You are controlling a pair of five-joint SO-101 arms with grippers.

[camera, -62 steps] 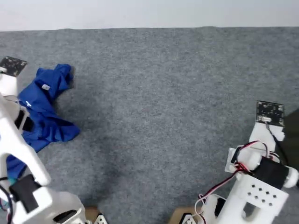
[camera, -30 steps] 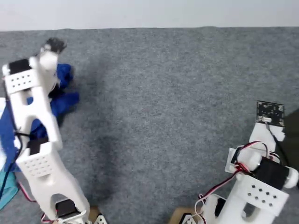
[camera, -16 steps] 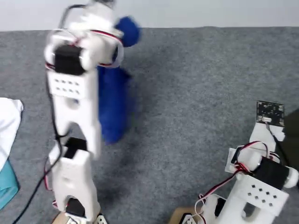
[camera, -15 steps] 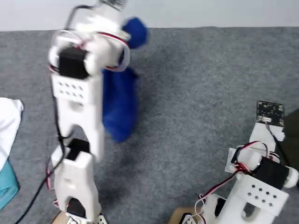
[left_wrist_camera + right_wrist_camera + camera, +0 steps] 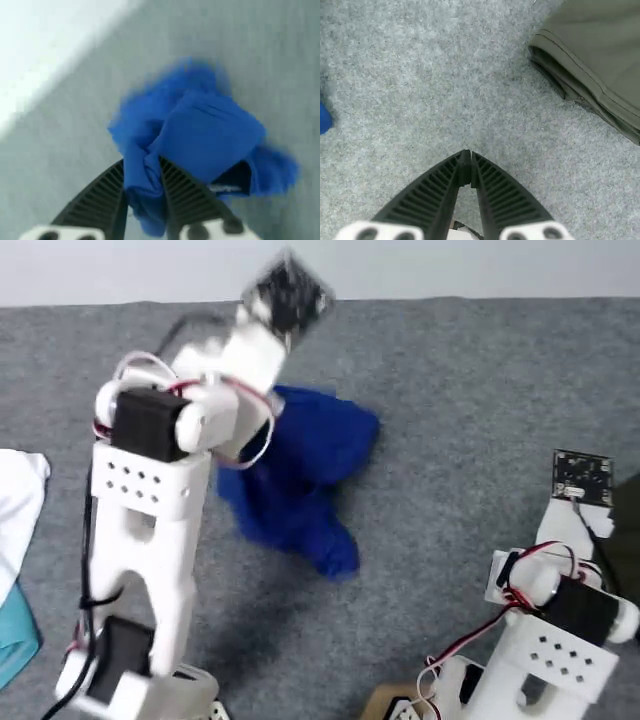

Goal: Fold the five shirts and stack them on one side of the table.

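A crumpled blue shirt (image 5: 305, 480) hangs and drapes onto the grey table near its middle. My left gripper (image 5: 142, 172) is shut on a fold of this blue shirt (image 5: 200, 135), holding it up. In the high view the left arm (image 5: 150, 500) stretches from the front left toward the table's middle. My right gripper (image 5: 467, 167) is shut with nothing in it, low over bare grey table at the front right. A folded olive shirt (image 5: 595, 60) lies beside it. A white shirt (image 5: 15, 510) and a teal shirt (image 5: 15, 640) lie at the left edge.
The grey felt table (image 5: 450, 390) has bare room across its middle and back right. The right arm (image 5: 555, 620) stands at the front right corner. A pale wall (image 5: 400, 265) runs along the table's far edge.
The left arm took the blue shirt from the left edge, lifted it, and swung it right to the table's middle, where it now drapes down. The right arm has stayed still.
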